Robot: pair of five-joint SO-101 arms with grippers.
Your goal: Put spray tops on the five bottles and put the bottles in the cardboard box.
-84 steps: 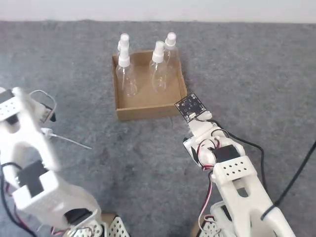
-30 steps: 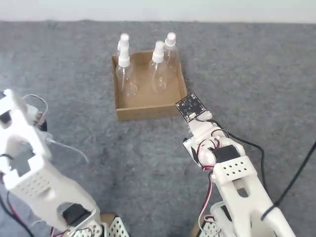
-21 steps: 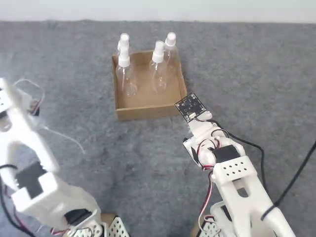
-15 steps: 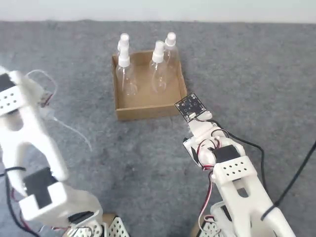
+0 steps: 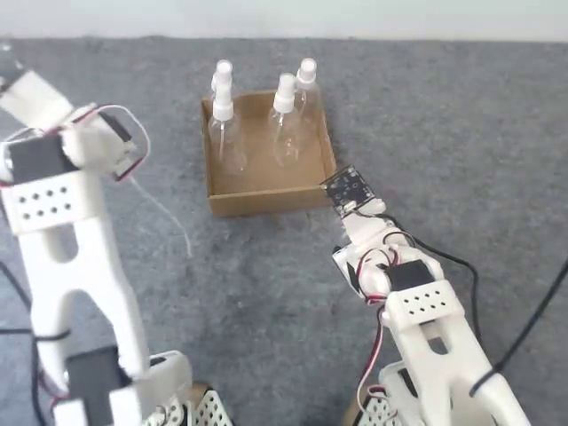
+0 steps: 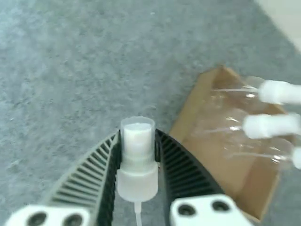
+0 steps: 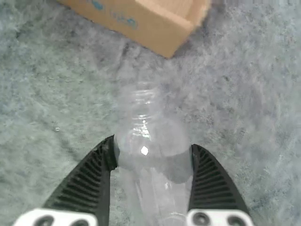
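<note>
My left gripper [image 6: 137, 140] is shut on a white spray top [image 6: 137, 167], held above the grey carpet to the left of the cardboard box [image 6: 202, 141]. In the high view its thin dip tube [image 5: 165, 214] hangs down from the raised left arm. My right gripper [image 7: 151, 146] is shut on a clear bottle [image 7: 145, 120] with an open neck and no top, held close to the box's front right corner [image 7: 176, 30]. Several clear bottles with white spray tops [image 5: 286, 91] stand upright inside the box [image 5: 266, 201].
Grey carpet covers the table on all sides of the box. The right arm's wrist camera board [image 5: 348, 190] sits just by the box's front right corner. A black cable [image 5: 532, 311] trails at the right edge.
The left arm has risen and swung from the left edge towards the box, carrying the spray top with its tube dangling. The right arm has barely shifted.
</note>
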